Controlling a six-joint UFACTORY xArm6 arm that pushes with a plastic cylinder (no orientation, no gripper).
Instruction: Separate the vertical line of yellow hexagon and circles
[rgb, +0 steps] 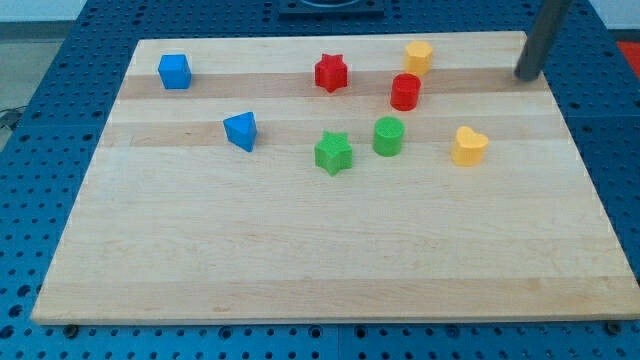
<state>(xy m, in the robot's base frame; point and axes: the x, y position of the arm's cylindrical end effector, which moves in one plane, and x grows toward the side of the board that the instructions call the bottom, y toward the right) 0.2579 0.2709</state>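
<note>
A yellow hexagon (419, 57), a red circle (405, 91) and a green circle (389, 136) stand in a near-vertical line at the upper middle right of the wooden board (300, 250), close together but apart. My tip (526, 76) is at the board's upper right, well to the right of the yellow hexagon and touching no block.
A red star (331, 72) is left of the line. A green star (334, 152) sits just left of the green circle. A yellow heart (468, 146) is to the right. A blue cube (174, 71) and a blue triangle (241, 131) are at the left.
</note>
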